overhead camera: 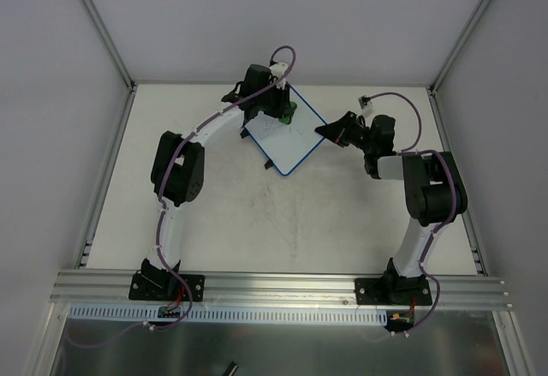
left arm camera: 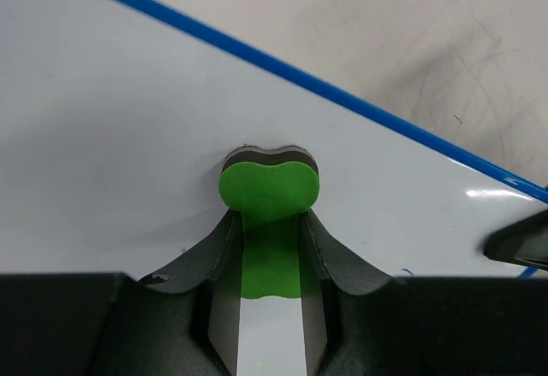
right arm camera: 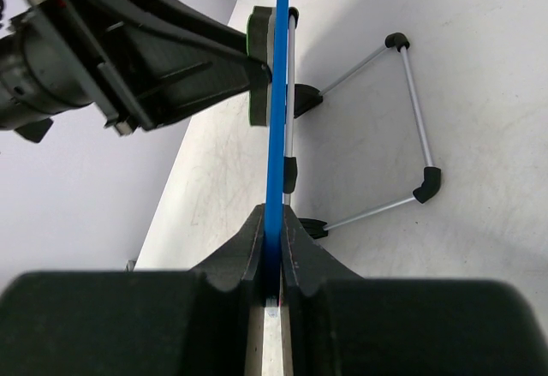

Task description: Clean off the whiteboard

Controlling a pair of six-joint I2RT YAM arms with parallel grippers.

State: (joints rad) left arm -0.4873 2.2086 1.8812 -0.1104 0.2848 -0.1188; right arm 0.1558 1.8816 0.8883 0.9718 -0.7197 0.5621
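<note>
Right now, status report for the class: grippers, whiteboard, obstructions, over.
Left gripper shut on green eraser, pressed against whiteboard. Right gripper shut on its blue frame. Thin marks on board. Nothing blocking.

I read whiteboard (overhead camera: 291, 145): face white, frame blue, thin dark scribbles. Eraser (left arm camera: 268, 189): green, dark grey backing. Left gripper (left arm camera: 268, 226), right gripper (right arm camera: 272, 222): black. Table (overhead camera: 257, 222): off-white, faint grey scuffs. Stand (right arm camera: 415, 110): silver rods, black joints.

Scuffed white table (overhead camera: 257, 222), grey walls (overhead camera: 51, 93), aluminium rail (overhead camera: 282, 283)
</note>
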